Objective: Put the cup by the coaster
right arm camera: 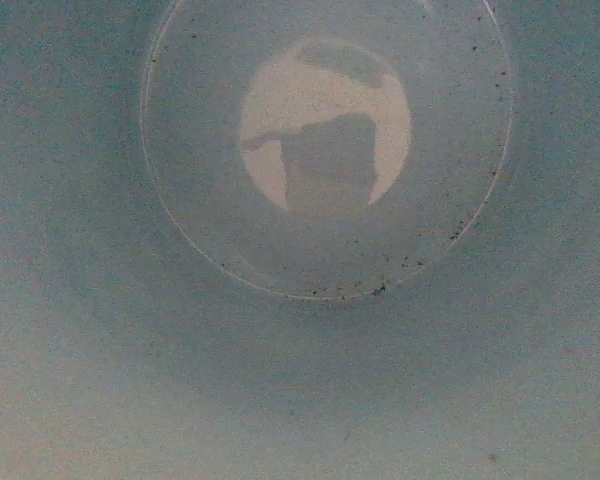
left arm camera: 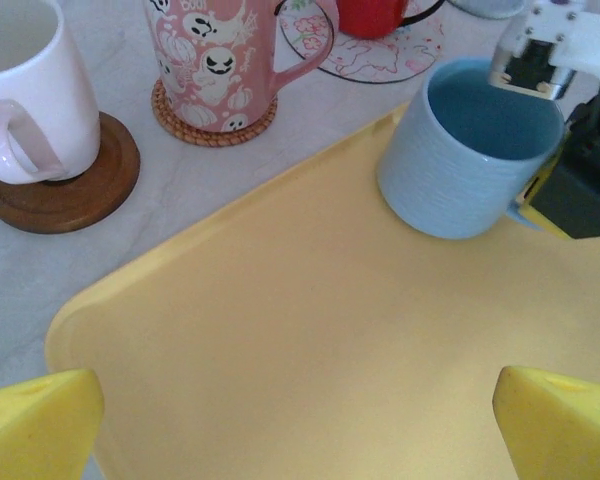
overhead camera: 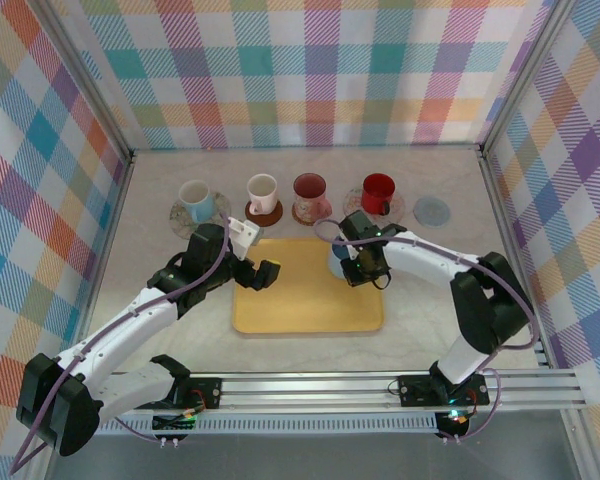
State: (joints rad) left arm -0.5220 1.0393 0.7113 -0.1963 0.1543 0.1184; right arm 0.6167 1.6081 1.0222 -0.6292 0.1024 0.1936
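Note:
A light blue cup [overhead camera: 337,263] [left arm camera: 460,170] stands upright on the far right corner of the yellow tray [overhead camera: 300,310] [left arm camera: 280,330]. My right gripper [overhead camera: 361,262] [left arm camera: 542,82] comes down on the cup's right rim and is shut on its wall. The right wrist view looks straight into the cup's pale inside [right arm camera: 320,300]. An empty grey-blue coaster [overhead camera: 432,211] lies on the table at the far right, apart from the cup. My left gripper [overhead camera: 252,256] [left arm camera: 300,425] hangs open over the tray's left part, its yellow fingertips [left arm camera: 35,425] wide apart and holding nothing.
Along the back stands a row of mugs on their own coasters: a white and blue one [overhead camera: 194,200], a white one [overhead camera: 262,192] [left arm camera: 30,90], a pink one [overhead camera: 309,193] [left arm camera: 215,60] and a red one [overhead camera: 377,192]. Plaid walls close in three sides.

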